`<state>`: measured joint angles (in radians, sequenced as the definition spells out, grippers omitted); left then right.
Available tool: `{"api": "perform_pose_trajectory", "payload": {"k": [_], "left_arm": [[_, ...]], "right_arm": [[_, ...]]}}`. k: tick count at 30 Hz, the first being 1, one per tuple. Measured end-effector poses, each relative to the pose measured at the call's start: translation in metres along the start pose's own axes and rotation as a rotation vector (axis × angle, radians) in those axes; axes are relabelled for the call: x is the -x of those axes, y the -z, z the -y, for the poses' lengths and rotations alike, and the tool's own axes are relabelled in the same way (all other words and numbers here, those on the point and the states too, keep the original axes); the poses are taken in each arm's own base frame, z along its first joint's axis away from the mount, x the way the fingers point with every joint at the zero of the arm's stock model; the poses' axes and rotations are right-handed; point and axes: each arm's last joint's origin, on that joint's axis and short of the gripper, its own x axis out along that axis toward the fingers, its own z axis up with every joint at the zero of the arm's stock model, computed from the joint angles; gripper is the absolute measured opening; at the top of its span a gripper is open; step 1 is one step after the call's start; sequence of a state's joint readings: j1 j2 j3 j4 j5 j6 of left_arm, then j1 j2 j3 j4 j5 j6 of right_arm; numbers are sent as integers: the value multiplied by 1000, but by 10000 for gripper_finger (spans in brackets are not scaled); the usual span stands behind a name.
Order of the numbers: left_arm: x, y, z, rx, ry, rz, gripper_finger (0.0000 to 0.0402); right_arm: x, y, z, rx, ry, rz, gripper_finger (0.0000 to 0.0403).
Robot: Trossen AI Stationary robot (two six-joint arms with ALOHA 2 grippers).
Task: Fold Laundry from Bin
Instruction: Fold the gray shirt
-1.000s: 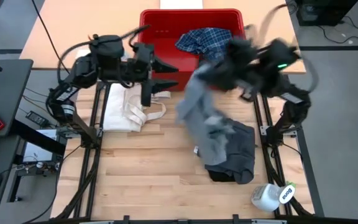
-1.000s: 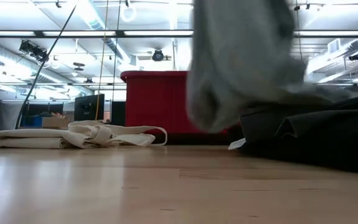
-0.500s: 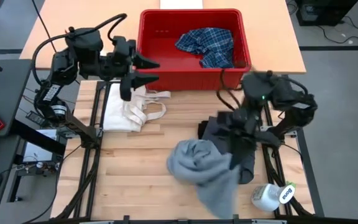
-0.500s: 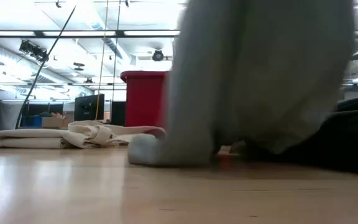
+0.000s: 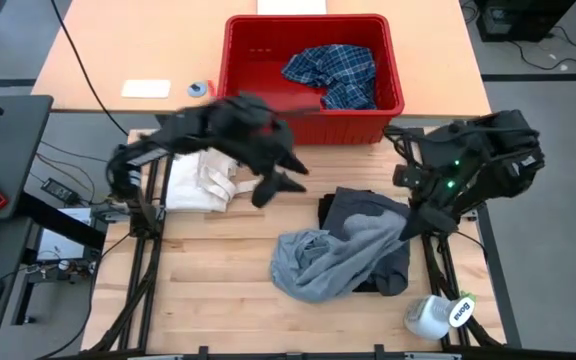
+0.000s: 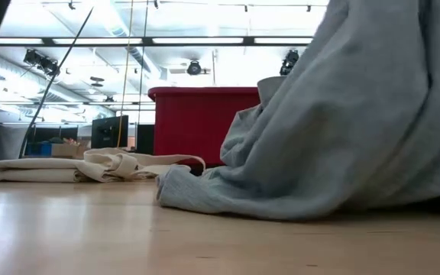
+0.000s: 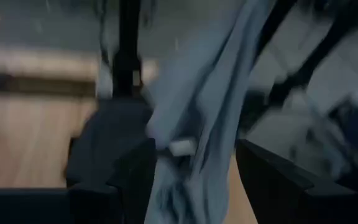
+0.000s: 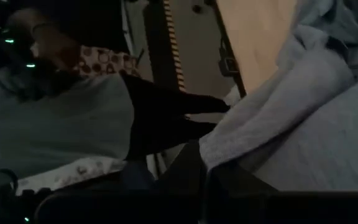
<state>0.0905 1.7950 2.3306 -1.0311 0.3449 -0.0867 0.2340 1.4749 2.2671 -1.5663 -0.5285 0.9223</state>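
Note:
The light grey garment (image 5: 330, 262) lies crumpled on the table, partly over the dark grey one (image 5: 366, 212), and fills the right part of the low view (image 6: 319, 137). My right gripper (image 5: 408, 226) is at its right end, shut on it. My left gripper (image 5: 286, 180) hangs open over the table's middle, left of the two garments. In its wrist view the grey garment (image 7: 213, 118) shows beyond the gap between its fingers (image 7: 194, 158), untouched. The red bin (image 5: 313, 100) stands at the far edge with the plaid shirt (image 5: 333, 68) inside. My right gripper pinches the light grey garment at its right end (image 8: 222, 146) between its two fingers; whether one layer or several cannot be seen. The fingers slant down from the table's right side. The cloth rises to them (image 5: 393, 235), while the rest lies slack on the table and the dark grey garment.
A cream-white cloth with strap loops (image 5: 208, 175) lies at the left, near my left arm. A white bottle (image 5: 436, 316) lies at the near right corner. Bare wood (image 5: 208, 290) shows at the near left.
My right gripper has swung the light grey garment from beside the bin toward the near edge, then drawn back toward the right edge, tipping downward. The garment has dropped from hanging to lying crumpled on the table. My left gripper has come down from the bin's left toward the table's middle.

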Motion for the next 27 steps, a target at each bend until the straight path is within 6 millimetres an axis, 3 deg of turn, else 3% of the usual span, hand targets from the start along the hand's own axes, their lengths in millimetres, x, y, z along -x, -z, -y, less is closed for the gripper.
{"api": "perform_pose_trajectory", "payload": {"k": [5,8,12,16,20,27], "left_arm": [[-56,30,-21,28,21,-277,226],[-88,39,-31,31,75,-314,226],[-127,46,-38,10,157,-287,226],[-151,43,-38,-29,264,-191,226],[-174,40,-30,-61,342,-101,226],[-221,53,-12,-42,438,-46,226]], "right_arm": [[-4,10,-2,35,10,-33,9],[-8,15,-4,54,10,-65,9],[-20,18,-9,60,-8,-149,9],[-23,25,-13,61,-9,-186,9],[-24,31,-15,58,1,-193,9],[-23,34,-16,53,8,-186,9]]}}
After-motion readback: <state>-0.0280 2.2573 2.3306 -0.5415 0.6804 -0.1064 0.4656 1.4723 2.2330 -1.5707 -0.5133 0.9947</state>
